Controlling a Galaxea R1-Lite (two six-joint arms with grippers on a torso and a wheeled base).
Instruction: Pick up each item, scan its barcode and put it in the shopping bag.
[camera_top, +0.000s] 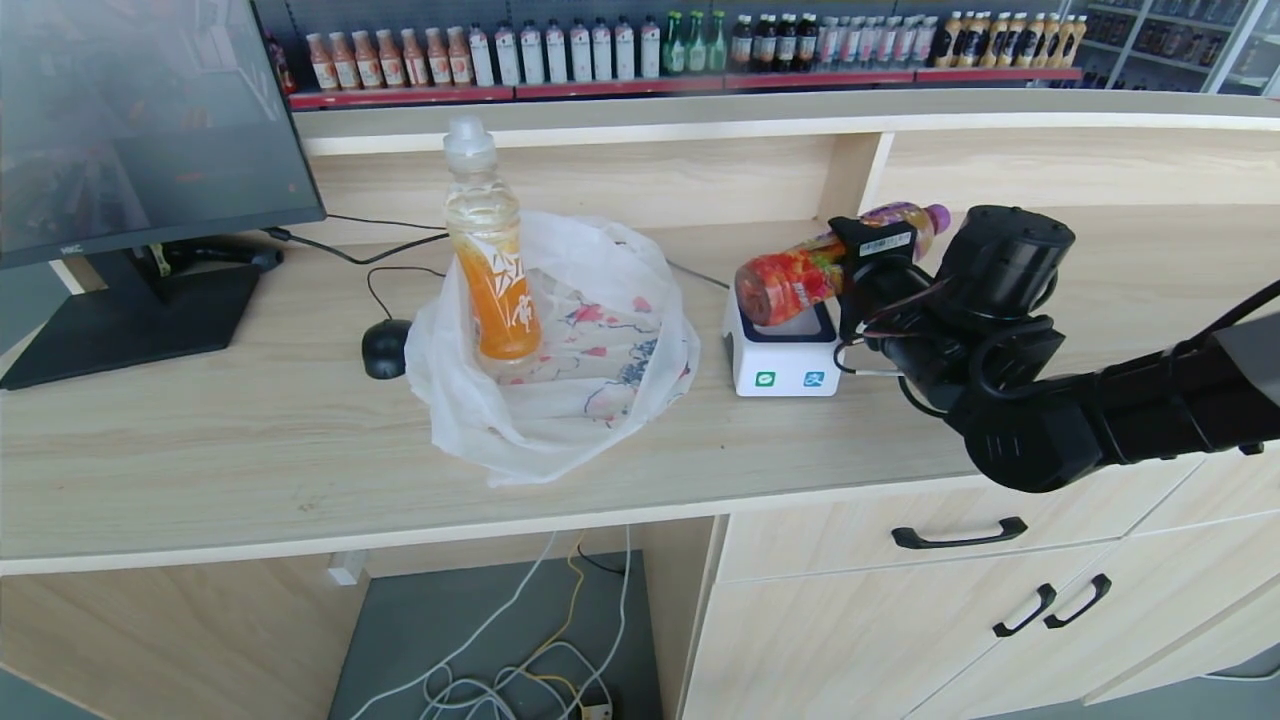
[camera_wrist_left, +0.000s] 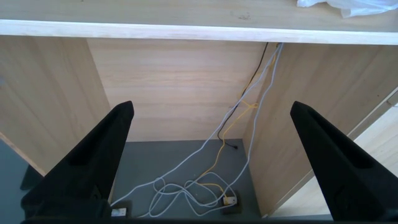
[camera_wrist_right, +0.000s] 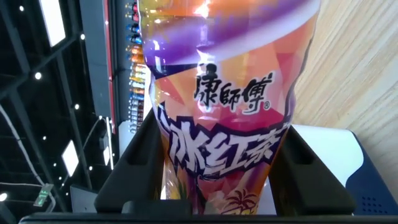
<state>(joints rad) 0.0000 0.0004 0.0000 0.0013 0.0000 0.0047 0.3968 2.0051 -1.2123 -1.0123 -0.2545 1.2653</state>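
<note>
Head view: right end effector (camera_top: 868, 275) clamped on bottle (camera_top: 790, 282), long axis 8-to-2 o'clock, over scanner (camera_top: 786, 368); bag (camera_top: 600, 340) at 9 o'clock. Left end effector (camera_wrist_left: 211, 106) apart, below tabletop (camera_wrist_left: 186, 18).

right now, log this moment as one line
right gripper: shut on red drink bottle, held sideways over scanner | left gripper: open, below counter | orange drink bottle: upright in shopping bag

Shop; checkout counter (camera_top: 250, 440), stocked drinks shelves (camera_top: 620, 90)
</note>
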